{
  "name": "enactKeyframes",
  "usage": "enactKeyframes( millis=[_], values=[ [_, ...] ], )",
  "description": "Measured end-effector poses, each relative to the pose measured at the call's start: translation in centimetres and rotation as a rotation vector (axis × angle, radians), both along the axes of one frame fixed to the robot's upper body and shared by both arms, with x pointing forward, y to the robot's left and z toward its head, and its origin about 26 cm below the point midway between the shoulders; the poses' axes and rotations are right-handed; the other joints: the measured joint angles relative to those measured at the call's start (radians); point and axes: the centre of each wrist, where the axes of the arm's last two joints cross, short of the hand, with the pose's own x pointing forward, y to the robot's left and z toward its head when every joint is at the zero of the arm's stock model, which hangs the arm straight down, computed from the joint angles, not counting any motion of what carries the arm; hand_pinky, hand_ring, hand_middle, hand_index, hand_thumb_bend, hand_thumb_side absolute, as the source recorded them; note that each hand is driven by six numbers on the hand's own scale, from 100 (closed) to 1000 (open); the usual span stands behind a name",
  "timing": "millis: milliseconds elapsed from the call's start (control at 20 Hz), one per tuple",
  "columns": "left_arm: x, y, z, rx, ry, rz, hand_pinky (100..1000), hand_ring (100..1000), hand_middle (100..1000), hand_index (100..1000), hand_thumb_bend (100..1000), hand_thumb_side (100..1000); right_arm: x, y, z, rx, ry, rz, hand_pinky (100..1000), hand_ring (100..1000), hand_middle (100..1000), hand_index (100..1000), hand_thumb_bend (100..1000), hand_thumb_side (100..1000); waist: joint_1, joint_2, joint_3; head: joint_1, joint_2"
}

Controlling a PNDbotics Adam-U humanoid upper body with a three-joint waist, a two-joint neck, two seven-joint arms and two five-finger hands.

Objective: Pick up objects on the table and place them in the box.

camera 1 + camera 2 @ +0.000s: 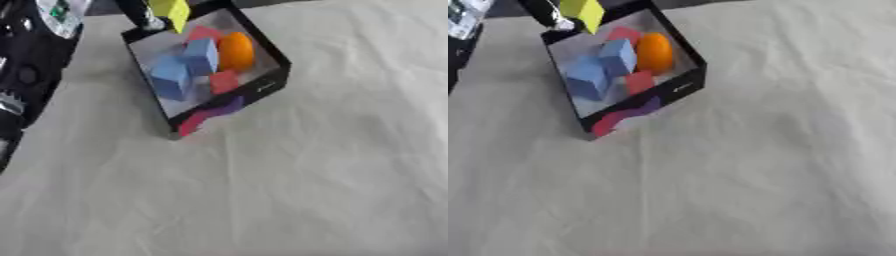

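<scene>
A: Pale creased cloth over the table (306, 190); black open-topped box (265, 87) at far side, slightly left of centre, set askew. Step in hand?

B: Placing. Yellow rectangular block (172, 11) apparently pinched by left hand (137, 15), just above the box's far corner. Long axis near upright, lower end pointing boxward. Next, probably: lower slightly, uncurl fingers. Right hand unseen.

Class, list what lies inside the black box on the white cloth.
Inside the black box: two blue blocks, an orange rounded object and red pieces. A yellow block is above its far edge. Anything under these is covered.
</scene>
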Motion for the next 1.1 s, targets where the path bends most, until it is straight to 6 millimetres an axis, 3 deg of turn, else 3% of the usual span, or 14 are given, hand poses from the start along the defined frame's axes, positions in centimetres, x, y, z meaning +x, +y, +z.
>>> enactKeyframes(
  millis=[150, 200, 300, 400, 450, 550, 750, 900, 1100],
  values=[
    [0.4, -0.2, -0.9, 0.01, 0.007, 0.01, 647, 562, 499, 556, 314, 100, 0.0, 0.1, -0.1, 0.006, 0.002, 0.002, 773, 789, 749, 876, 100, 706, 0.0, 0.0, -0.001, 0.001, 0.0],
    [0.5, -0.2, -1.1, 0.013, 0.01, 0.011, 651, 563, 504, 563, 385, 100, 0.0, 0.1, -0.1, 0.005, 0.004, 0.003, 773, 789, 749, 876, 100, 681, 0.0, 0.0, -0.002, 0.001, 0.0],
    [0.7, -0.4, -1.5, 0.018, 0.013, 0.009, 660, 567, 511, 572, 394, 100, 0.1, 0.1, -0.2, 0.005, 0.01, 0.005, 773, 788, 749, 876, 100, 710, 0.0, 0.0, -0.003, 0.001, 0.0],
    [0.7, -0.5, -1.9, 0.019, 0.018, 0.003, 686, 594, 543, 604, 497, 100, 0.1, 0.1, -0.3, 0.004, 0.016, 0.007, 773, 788, 749, 876, 100, 712, 0.0, 0.0, -0.004, 0.001, 0.0],
    [0.8, -0.6, -2.1, 0.019, 0.019, -0.001, 719, 641, 606, 659, 606, 100, 0.1, 0.1, -0.3, 0.004, 0.017, 0.008, 773, 788, 749, 877, 100, 713, 0.0, 0.0, -0.004, 0.002, 0.0],
    [0.8, -0.7, -2.2, 0.021, 0.02, -0.01, 754, 710, 687, 740, 741, 211, 0.1, 0.1, -0.3, 0.004, 0.019, 0.008, 774, 790, 750, 877, 100, 713, 0.0, 0.0, -0.004, 0.002, 0.0],
    [0.8, -0.8, -2.6, 0.026, 0.024, -0.023, 778, 744, 732, 795, 842, 287, 0.1, 0.1, -0.4, 0.004, 0.02, 0.009, 774, 789, 749, 877, 100, 715, 0.0, 0.0, -0.003, 0.002, 0.0],
    [0.8, -0.8, -2.6, 0.033, 0.027, -0.032, 788, 756, 750, 817, 866, 306, 0.1, 0.1, -0.4, 0.004, 0.021, 0.009, 774, 788, 749, 877, 100, 715, 0.0, 0.0, -0.002, 0.002, 0.0],
    [0.6, -0.8, -2.4, 0.023, 0.025, -0.045, 768, 723, 713, 798, 758, 288, 0.1, 0.1, -0.4, 0.004, 0.022, 0.009, 775, 789, 750, 877, 100, 713, 0.0, -0.001, 0.001, 0.002, 0.0]
  ],
)
